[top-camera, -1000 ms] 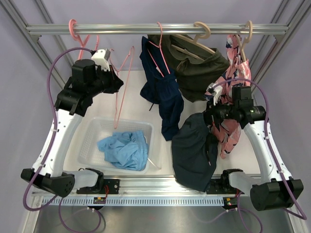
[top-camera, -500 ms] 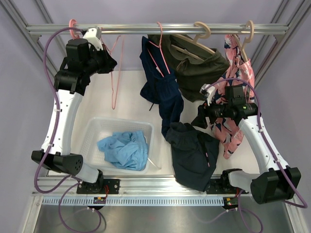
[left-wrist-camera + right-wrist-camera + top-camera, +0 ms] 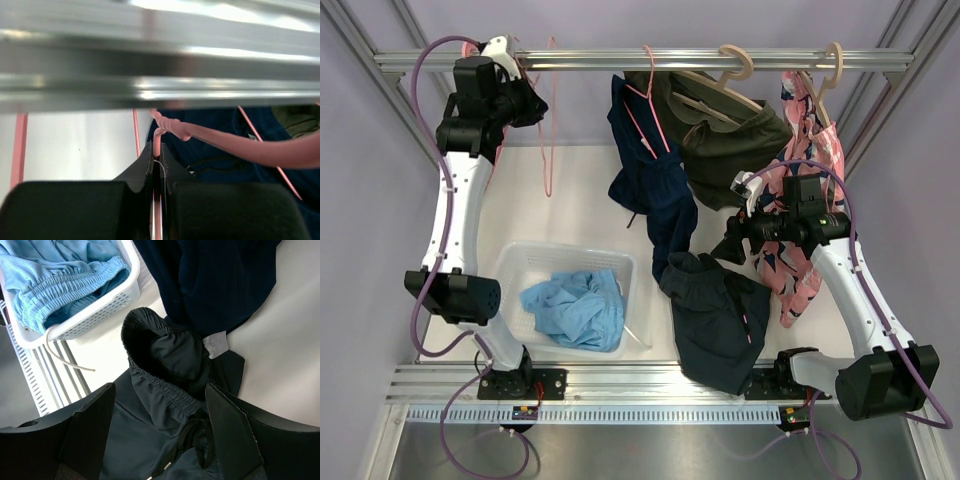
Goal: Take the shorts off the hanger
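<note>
Pink empty hanger (image 3: 172, 129) pinched tight in my left tool (image 3: 156, 157), right up under the rail (image 3: 620, 60). Right tool (image 3: 733, 243) spread wide, holding nothing, above the slate shorts (image 3: 720, 320) heaped on the surface (image 3: 590, 190). Blue pair (image 3: 575, 305) sits in the basket (image 3: 510, 265). Deep navy pair (image 3: 655, 180) hangs on a second hanger (image 3: 655, 110), touching the olive shorts (image 3: 730, 130). Risks: hook misses rail, hanger drops; tugging navy snags olive; slate shorts lie at the near edge, may slide off.

Blue/navy shorts (image 3: 715, 325) three; other shorts (image 3: 730, 140) two; basket (image 3: 570, 248) one.
</note>
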